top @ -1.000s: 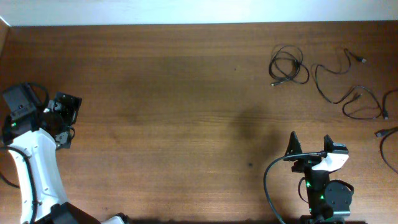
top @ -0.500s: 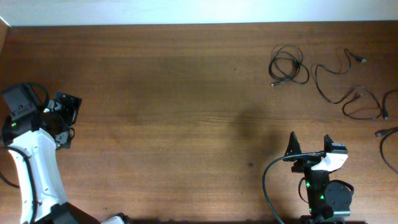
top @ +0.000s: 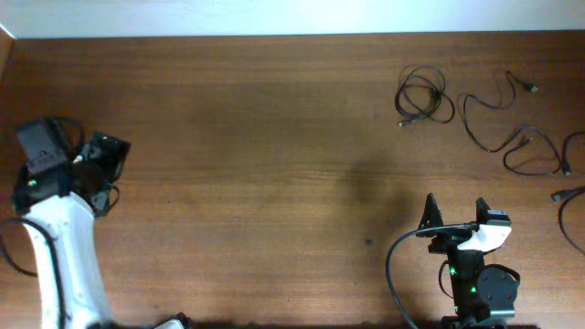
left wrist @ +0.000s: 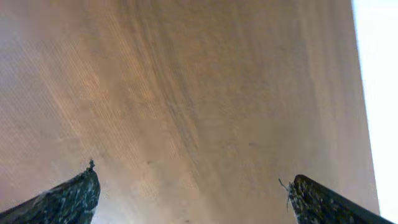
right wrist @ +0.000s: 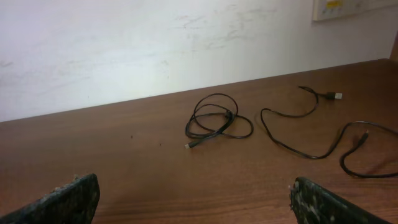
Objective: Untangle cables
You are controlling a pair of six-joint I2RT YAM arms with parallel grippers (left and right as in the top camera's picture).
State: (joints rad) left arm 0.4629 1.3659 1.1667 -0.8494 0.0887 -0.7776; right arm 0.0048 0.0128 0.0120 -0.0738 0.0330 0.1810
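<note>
I have the dark brown wooden desk (top: 274,137) from overhead, and the thin black cables (top: 428,94) all lie in its far right corner area, well apart from both arms. They lie loose, spread out side by side on the wood. Nearest the middle of the desk is one cord wound into a small coil (right wrist: 219,122) of a few overlapping loops, with a small plug end poking out at its lower left. Just to the right of it a long cord (top: 468,114) snakes across the wood, its plug end (right wrist: 336,96) towards the far edge. Further right another loop (top: 535,163) lies flat, and more cord (top: 571,194) runs off the right edge of the overhead view.

The white left arm (top: 59,238) is at the left edge of the desk. Its jaws stand wide apart: in the left wrist view the two dark fingertips (left wrist: 68,196) sit in the bottom corners with only bare wood between them.

The right arm (top: 475,265) is at the near edge, on the right, below the cords, with a thicker black cable (top: 393,274) curving off it. Its jaws are spread wide too, gripping nothing; the right wrist view looks between the fingertips (right wrist: 65,200) at the coil and the snaking cord, with a white wall (right wrist: 155,43) behind the desk.
</note>
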